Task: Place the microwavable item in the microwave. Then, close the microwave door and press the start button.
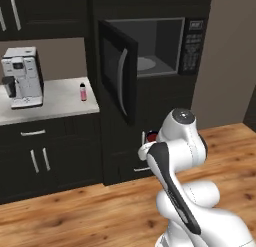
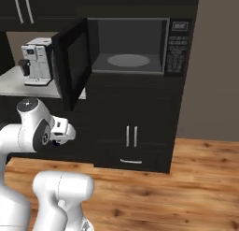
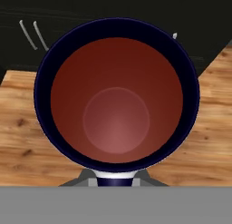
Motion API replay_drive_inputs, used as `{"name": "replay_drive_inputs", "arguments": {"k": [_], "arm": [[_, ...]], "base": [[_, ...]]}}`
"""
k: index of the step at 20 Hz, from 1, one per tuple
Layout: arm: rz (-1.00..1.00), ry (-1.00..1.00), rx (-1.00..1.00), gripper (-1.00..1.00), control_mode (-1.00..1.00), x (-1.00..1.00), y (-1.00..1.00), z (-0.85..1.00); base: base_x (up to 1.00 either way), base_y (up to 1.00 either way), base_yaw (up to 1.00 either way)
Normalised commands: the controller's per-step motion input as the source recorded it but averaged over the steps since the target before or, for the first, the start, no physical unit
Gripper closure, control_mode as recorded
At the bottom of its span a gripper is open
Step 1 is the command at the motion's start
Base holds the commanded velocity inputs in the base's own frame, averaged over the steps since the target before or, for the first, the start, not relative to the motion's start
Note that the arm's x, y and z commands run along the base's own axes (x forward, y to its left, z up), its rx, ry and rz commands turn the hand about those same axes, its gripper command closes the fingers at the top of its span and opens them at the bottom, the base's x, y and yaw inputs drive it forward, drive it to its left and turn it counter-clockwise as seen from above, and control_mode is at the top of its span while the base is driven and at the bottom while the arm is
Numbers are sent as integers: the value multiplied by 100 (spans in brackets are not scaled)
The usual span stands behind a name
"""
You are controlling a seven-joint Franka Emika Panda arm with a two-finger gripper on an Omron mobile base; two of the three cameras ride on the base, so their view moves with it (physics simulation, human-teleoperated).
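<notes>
dark cabinets (image 1: 45, 156), wooden floor (image 2: 186, 192), grey-brown wall (image 2: 217, 61)

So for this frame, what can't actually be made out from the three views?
- Gripper fingers: hand view, hidden behind the white mug with dark blue rim and dark red inside.
- Mug's outer wall and handle: hand view looks straight into it; in the left base view just a red sliver shows past the white arm.
- Black microwave's keypad labels: both base views, too small.
- Slim pink bottle: label too small, left base view.
</notes>
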Motion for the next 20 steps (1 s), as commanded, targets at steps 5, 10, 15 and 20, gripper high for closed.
{"name": "replay_drive_inputs", "arguments": {"k": [5,10,15,20], "arm": [[0,0,0,100,100,0,0,0],[0,0,0,100,100,0,0,0],[0,0,0,100,100,0,0,0],[0,0,0,100,100,0,0,0]], "base": [[46,-64,8],[59,-49,12],[52,-57,17],[49,-58,19]]}}
